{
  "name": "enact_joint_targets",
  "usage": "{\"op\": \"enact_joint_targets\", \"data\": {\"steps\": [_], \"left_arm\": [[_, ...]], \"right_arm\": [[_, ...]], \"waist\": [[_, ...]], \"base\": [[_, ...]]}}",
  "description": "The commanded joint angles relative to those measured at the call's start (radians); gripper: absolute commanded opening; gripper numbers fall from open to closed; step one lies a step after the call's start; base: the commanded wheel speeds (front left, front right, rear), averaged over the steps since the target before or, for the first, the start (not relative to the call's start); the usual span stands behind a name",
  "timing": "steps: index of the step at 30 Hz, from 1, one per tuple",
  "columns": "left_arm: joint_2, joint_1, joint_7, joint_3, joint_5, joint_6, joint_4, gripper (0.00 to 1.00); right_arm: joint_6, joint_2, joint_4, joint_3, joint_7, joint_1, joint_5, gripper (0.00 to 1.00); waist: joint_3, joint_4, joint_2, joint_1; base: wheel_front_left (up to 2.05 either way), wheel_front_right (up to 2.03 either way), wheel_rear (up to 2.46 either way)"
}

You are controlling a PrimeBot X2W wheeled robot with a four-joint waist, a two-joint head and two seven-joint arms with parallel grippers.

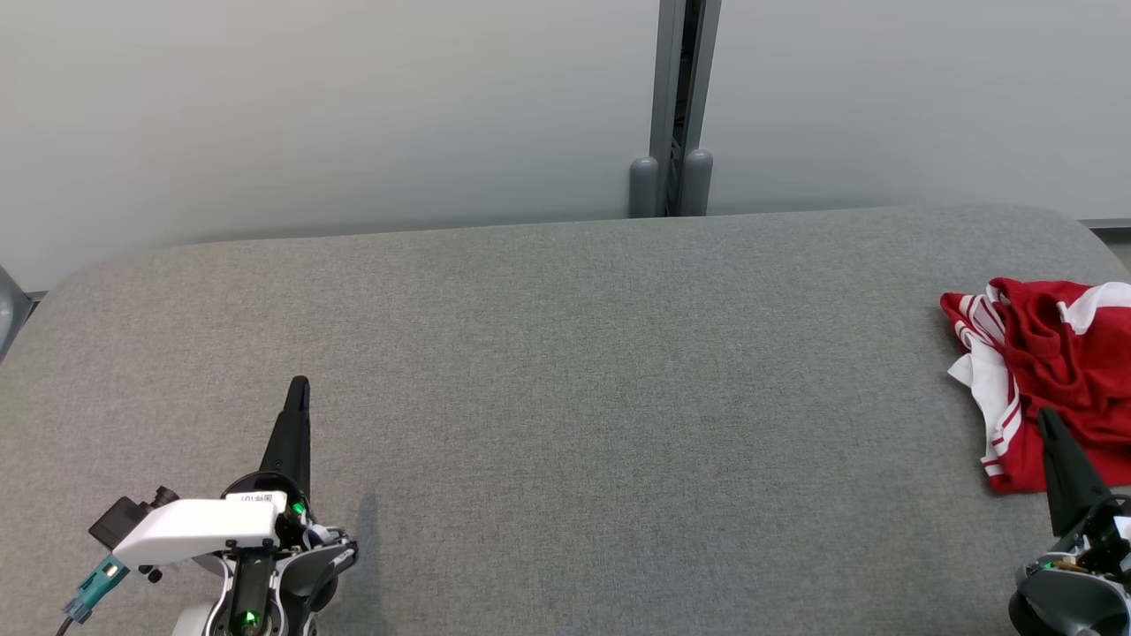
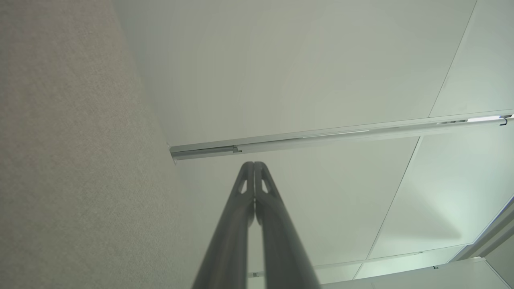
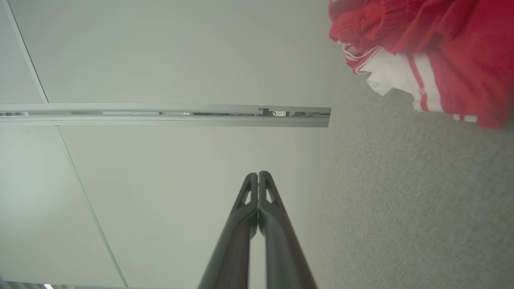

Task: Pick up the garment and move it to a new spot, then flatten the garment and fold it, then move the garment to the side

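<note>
The left pincer [image 1: 299,386] and right pincer [image 1: 1048,417]: pressed together, empty; garment [image 1: 1051,353] just beyond the right looks soft, light; pinch a fold.

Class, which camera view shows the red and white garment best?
Head view: the crumpled garment lies mostly in frame at the right edge. Right wrist view catches a closer, cropped part. Left wrist view faces wall panels.

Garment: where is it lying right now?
In the head view, the crumpled red-and-white garment lies at the far right of the grey surface, close by the right hand.
</note>
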State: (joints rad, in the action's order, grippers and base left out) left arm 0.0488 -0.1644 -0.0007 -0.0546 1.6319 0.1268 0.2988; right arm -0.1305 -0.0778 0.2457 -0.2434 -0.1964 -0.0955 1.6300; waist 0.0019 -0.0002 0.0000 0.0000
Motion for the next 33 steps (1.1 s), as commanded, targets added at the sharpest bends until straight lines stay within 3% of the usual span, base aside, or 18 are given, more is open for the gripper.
{"op": "enact_joint_targets", "data": {"steps": [1,33], "left_arm": [[0.005,-0.010,0.000,0.004,0.005,0.008,0.000,0.00],[0.004,-0.010,0.001,0.005,0.004,0.008,-0.001,0.00]], "right_arm": [[0.000,-0.006,0.004,-0.001,-0.006,-0.010,-0.001,0.00],[0.000,0.000,0.004,-0.009,-0.012,-0.011,-0.009,0.00]], "waist": [[0.000,0.000,0.0000,0.0000],[0.000,0.000,0.0000,0.0000]], "base": [[0.00,0.00,0.00],[0.00,0.00,0.00]]}}
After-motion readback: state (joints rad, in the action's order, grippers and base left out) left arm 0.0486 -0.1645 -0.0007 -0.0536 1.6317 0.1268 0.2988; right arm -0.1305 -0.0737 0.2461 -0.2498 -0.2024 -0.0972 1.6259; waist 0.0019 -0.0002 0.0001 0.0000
